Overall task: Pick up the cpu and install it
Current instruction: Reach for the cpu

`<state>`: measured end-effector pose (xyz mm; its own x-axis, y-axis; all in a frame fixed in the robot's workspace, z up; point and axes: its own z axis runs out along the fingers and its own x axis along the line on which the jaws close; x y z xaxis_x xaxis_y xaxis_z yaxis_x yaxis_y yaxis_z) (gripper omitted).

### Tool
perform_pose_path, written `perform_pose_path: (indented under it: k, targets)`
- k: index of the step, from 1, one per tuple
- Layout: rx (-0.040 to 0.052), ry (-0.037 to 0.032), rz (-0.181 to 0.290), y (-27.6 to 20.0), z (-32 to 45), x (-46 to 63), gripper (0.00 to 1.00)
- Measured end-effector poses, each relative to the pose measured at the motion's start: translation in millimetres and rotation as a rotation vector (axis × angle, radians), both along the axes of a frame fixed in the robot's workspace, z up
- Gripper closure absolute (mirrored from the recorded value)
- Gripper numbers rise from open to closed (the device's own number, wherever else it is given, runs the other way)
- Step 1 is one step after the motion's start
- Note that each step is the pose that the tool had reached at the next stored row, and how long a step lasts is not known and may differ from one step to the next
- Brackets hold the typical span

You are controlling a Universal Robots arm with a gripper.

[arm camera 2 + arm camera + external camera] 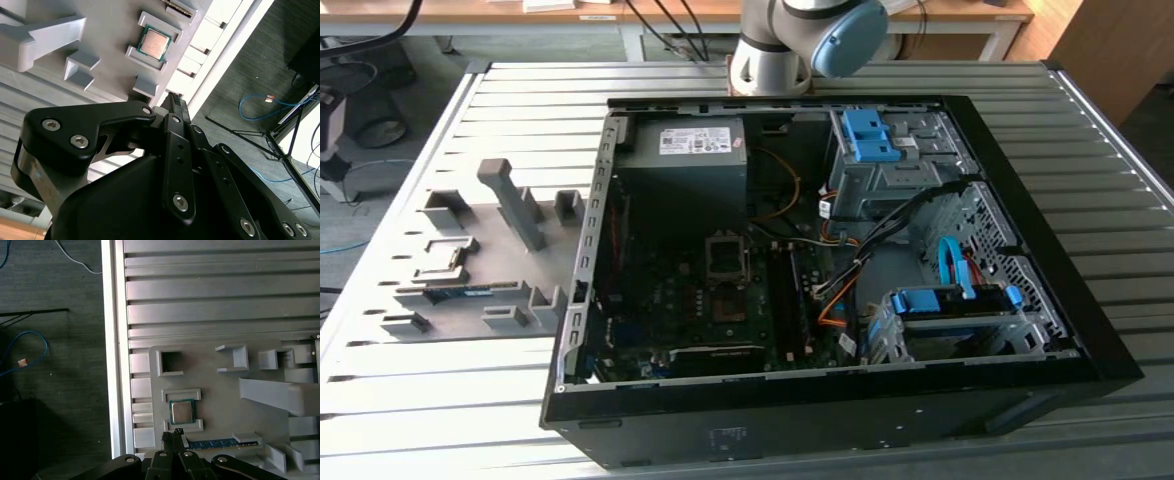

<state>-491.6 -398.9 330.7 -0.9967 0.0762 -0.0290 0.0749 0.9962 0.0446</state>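
The cpu [153,44] [181,411] is a small square chip with a dull silvery face. It lies flat in a framed pocket of the grey fixture plate [215,385], close to the table's edge. In both wrist views my gripper [173,434] [175,100] hovers above the plate with its black fingers drawn together and nothing between them. The fingertips are high above the table, apart from the chip. In the exterior view the open computer case [827,260] shows the motherboard with its cpu socket [724,255].
A long blue memory stick [215,443] lies on the plate beside the cpu's pocket. Grey blocks and a tall slanted holder [272,392] stand up from the plate. The slatted metal table [220,295] ends near the plate, with dark floor and cables [30,347] beyond.
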Motion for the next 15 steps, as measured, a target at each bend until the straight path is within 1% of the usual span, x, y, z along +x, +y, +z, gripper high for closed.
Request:
perform_pose_path:
  k: [9,15]
  targets:
    - [0.0001,-0.0001,0.0,0.0,-4.7,-0.4,0.9]
    - [0.0001,0.0,0.0,0.0,-14.6,-0.3,0.9]
